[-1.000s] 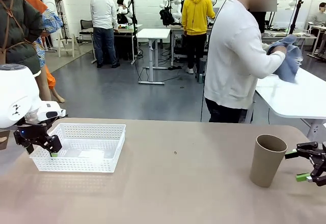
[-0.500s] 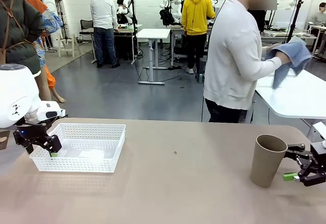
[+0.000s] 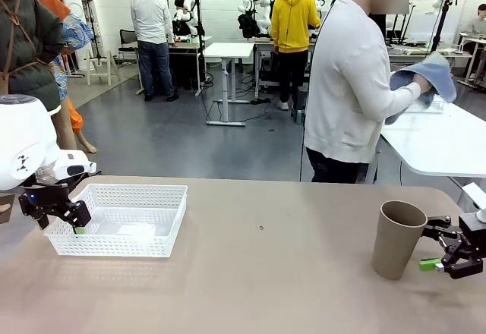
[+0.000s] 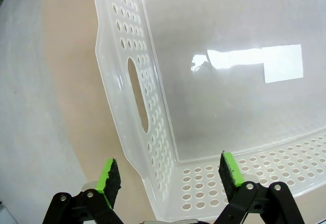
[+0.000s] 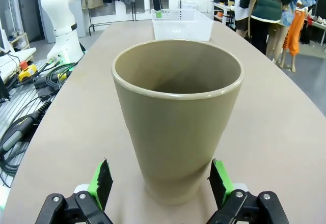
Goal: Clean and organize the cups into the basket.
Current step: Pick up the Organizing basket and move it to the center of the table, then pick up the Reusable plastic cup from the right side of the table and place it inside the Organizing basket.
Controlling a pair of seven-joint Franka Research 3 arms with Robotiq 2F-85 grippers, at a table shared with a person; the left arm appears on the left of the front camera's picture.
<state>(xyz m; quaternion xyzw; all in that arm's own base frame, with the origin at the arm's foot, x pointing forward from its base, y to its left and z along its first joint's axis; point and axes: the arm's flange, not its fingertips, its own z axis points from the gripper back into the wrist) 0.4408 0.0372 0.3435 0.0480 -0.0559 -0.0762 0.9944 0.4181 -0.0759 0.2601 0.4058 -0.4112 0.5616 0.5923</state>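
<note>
The right gripper (image 3: pixel 430 244) has slid in from the table's edge to the tan cup (image 3: pixel 399 239).
The cup stands upright near the table's (image 3: pixel 258 296) right end, well apart from the basket (image 3: pixel 114 244) at the left. The gripper's fingers are spread wide on either side of its lower half; I can't tell whether a pad touches. Its arm is cut off at the frame edge. The left gripper (image 4: pixel 168 172) hangs spread over the basket's near corner. Bare tabletop lies between cup and basket.
</note>
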